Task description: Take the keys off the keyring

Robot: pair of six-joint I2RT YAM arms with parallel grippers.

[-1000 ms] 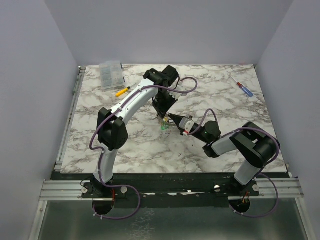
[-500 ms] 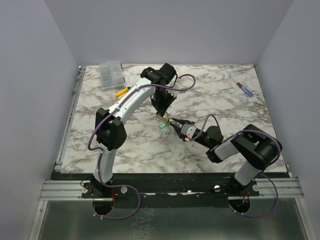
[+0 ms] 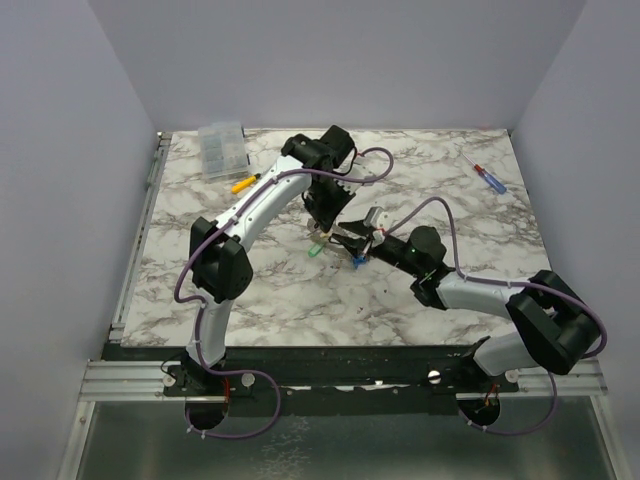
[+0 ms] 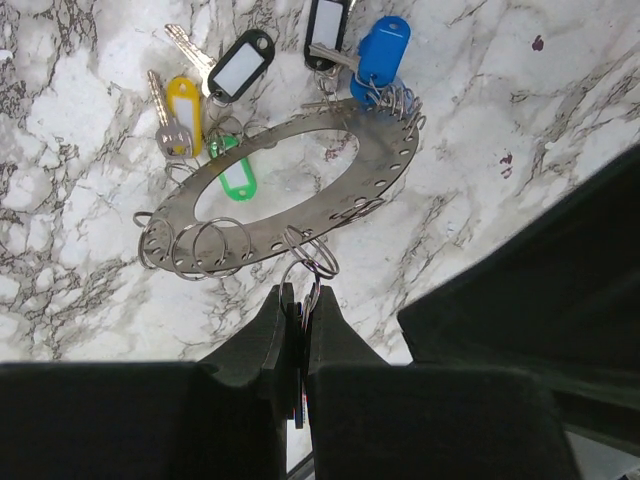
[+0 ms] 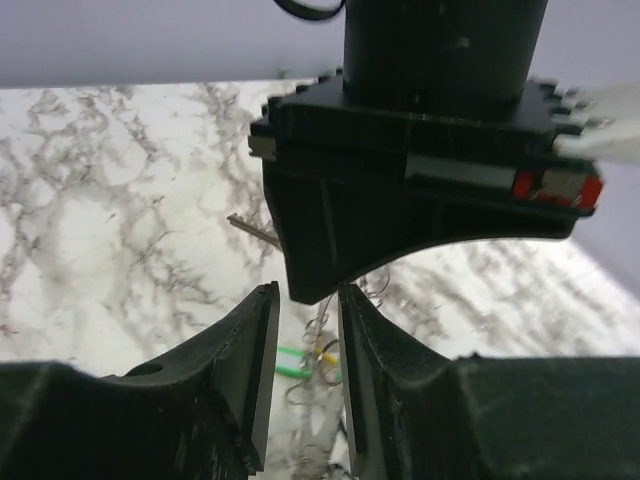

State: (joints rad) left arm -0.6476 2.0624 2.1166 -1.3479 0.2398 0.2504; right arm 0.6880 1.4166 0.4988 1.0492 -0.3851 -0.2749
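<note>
The keyring [image 4: 370,185] is a wide grey metal ring with small split rings along its rim. Keys with yellow [image 4: 183,105], black [image 4: 240,65] and blue [image 4: 383,50] tags hang at its far edge, and a green tag [image 4: 232,178] shows through its hole. My left gripper [image 4: 298,300] is shut on a metal key held edge-on, and a split ring links that key to the keyring's near edge. My right gripper [image 5: 300,340] is open just in front of the left gripper's body [image 5: 420,190]. The green tag [image 5: 290,360] shows between its fingers. From above, both grippers [image 3: 335,232] meet at mid table.
A clear plastic box [image 3: 221,148] and a yellow-handled screwdriver [image 3: 245,183] lie at the back left. A red-and-blue screwdriver [image 3: 487,177] lies at the back right. The marble table [image 3: 450,210] has walls at the back and on both sides.
My right gripper has opened, turned and risen a little beside the left gripper. The green tag has shifted a little left, and a blue tag now shows under the right gripper.
</note>
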